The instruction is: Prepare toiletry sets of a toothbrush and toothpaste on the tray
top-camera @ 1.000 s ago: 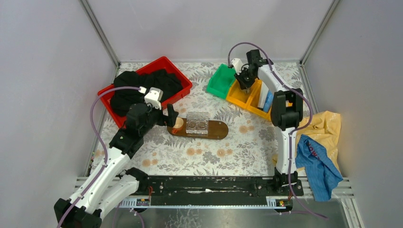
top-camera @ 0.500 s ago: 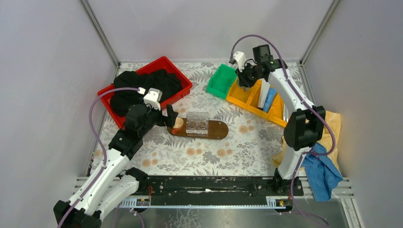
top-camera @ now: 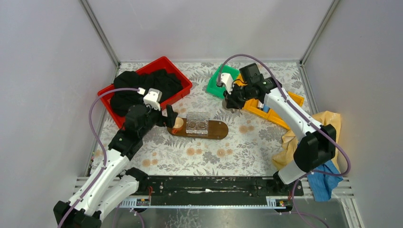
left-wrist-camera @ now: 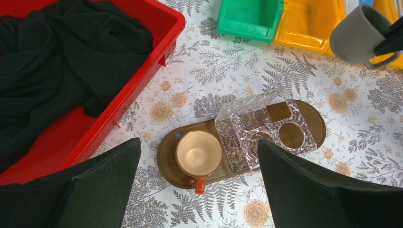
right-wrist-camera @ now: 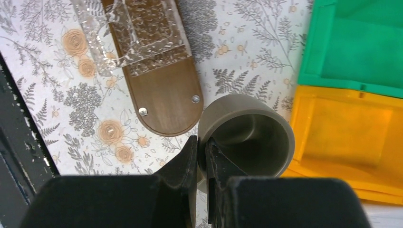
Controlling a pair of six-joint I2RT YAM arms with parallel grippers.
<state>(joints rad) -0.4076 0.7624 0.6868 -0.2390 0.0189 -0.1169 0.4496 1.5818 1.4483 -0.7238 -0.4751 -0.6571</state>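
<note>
Currently the tray [top-camera: 220, 129] sits mid-table, its long axis running left to right across the top view, roughly parallel to the near edge. 1 rounded end lies under the left arm and the other points toward the bins.

On the tray: 1 peach cup [left-wrist-camera: 198, 154] upright at the left end with its handle toward the near side. A clear holder [left-wrist-camera: 259, 130] covers the middle. The right end is bare wood.

No toothbrush or toothpaste can be made out on the tray. In the top view the right arm covers most of the yellow bin [left-wrist-camera: 309, 23], so where they lie cannot be told.

Right gripper [right-wrist-camera: 202, 147]: clenched on a grey cup [right-wrist-camera: 247, 137], pinching it at the side. Rim wall or handle, cannot tell which. The cup hangs in the air just off the tray's right end, between the tray and the yellow bin, with its mouth facing the wrist camera.

Left gripper [left-wrist-camera: 197, 147]: released, jaws spread wide, holding nothing. It hovers above the tray's left end, with the peach cup seen between the fingers.

Judgement: early to middle stage. 1 cup and the holder are placed. A 2nd cup looks bound for the tray. Every brush and tube is left to do, so no set is complete.

Also there: a red crate [left-wrist-camera: 142, 80] of black cloth [left-wrist-camera: 57, 61] and a green bin [left-wrist-camera: 249, 19].
</note>
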